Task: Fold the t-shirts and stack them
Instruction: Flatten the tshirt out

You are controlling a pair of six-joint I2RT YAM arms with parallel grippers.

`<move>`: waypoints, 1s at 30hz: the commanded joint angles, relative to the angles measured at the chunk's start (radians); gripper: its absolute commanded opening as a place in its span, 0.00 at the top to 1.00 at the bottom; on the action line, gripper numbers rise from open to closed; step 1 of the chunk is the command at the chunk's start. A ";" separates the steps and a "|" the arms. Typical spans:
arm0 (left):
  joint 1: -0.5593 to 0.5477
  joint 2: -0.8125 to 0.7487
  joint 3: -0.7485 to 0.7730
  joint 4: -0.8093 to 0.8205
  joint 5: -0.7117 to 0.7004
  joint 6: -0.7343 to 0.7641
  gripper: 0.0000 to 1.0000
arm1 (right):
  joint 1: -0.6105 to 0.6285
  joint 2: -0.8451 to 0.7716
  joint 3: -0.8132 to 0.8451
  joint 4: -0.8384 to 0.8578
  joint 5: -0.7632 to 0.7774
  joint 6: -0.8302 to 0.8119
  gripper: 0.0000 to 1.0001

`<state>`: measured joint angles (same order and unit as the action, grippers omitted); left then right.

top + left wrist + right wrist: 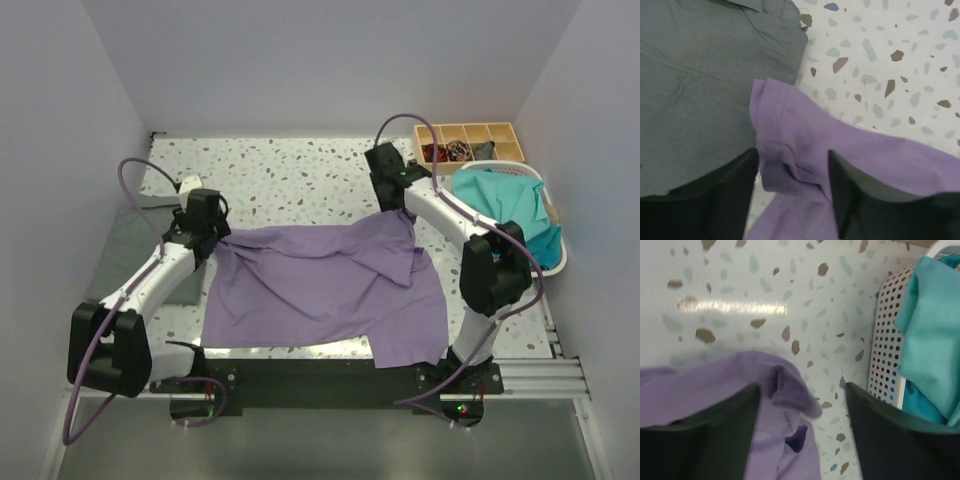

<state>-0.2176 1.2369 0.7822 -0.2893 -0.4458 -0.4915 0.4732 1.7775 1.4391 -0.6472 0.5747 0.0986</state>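
**Purple shirt spread out, both claws loose at its far corners**

Nearest to us, the purple shirt [320,285] lies open and rumpled across the middle of the table [290,180]. Its near right corner seems to reach over the front edge.

At the shirt's far left corner, the left claw [792,165] stands parted, with a bunched fold of purple cloth lying between its fingers. At the far right corner, the right claw [802,390] is also parted. Cloth sits against one finger and bare table shows beside the other, so neither claw is pinching anything.

We see three risks from here:
- **Extra layers:** either claw could close on the bunched folds, catch more than one layer, and lift the shirt crooked.
- **The grey shirt:** the grey shirt [135,245] lies folded just beside the left claw, touching the purple sleeve, so a low grab could snag it too.
- **The basket:** the white basket [558,255] sits close to the right claw, and a wide swing might knock it.

That basket holds the teal shirts [505,205], heaped above its rim. Farthest back, the wooden tray [465,125] has small dark items in its left compartments, too small for us to name.
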 commanded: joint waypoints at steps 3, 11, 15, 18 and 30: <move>0.044 0.061 0.069 0.157 -0.060 -0.021 0.21 | -0.079 0.030 0.164 0.067 0.190 -0.008 0.13; 0.043 -0.088 -0.009 0.259 0.190 0.004 0.14 | -0.082 -0.090 0.049 -0.076 -0.133 0.114 0.13; 0.003 -0.079 -0.052 0.272 0.384 -0.005 0.15 | -0.090 -0.188 -0.144 -0.085 -0.272 0.231 0.16; -0.032 -0.048 -0.087 0.286 0.410 -0.012 0.17 | -0.091 -0.265 -0.245 -0.077 -0.320 0.295 0.22; -0.058 0.062 -0.133 0.392 0.440 -0.032 0.18 | -0.091 -0.360 -0.491 -0.002 -0.440 0.444 0.44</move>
<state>-0.2703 1.2785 0.6426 0.0174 -0.0261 -0.5133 0.3851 1.4418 0.9966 -0.6971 0.1909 0.4648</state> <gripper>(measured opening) 0.825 0.572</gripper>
